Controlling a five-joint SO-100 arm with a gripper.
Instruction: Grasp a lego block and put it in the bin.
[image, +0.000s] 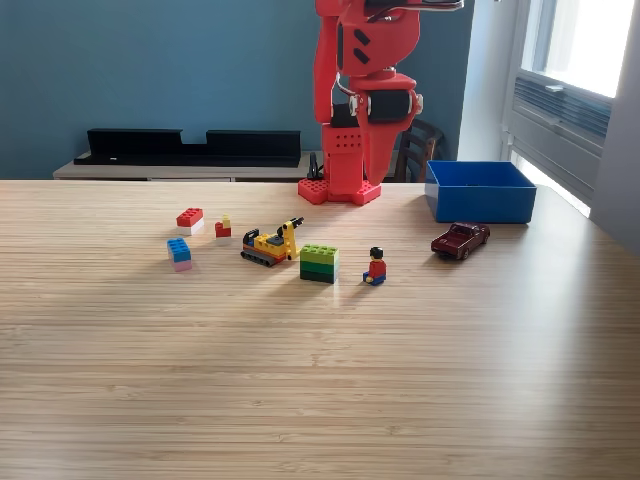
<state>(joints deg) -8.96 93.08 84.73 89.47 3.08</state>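
The red arm (362, 100) stood folded upright on its base at the far edge of the wooden table (320, 380), its upper part cut off by the top of the exterior view, but the pincer was in view and closed. The blue bin (480, 190) sat on the table just to the exterior view's right of the arm's base, open-topped, with nothing visible inside from this angle. A dark red toy car (460, 240) lay just in front of the bin, near its front wall but apart from it. Toward the middle of the table stood a green block (319, 263), with a small seated figure in a red top (376, 267) close on its right and a yellow toy digger (272, 244) close on its left. Farther to the exterior view's left were a small red and yellow piece (223, 229), a red block on a white one (190, 221), and a blue block on a pink one (180, 254), all well apart from the bin. Behind the table, against the blue wall, a long black tray (190, 146) rested on a low shelf
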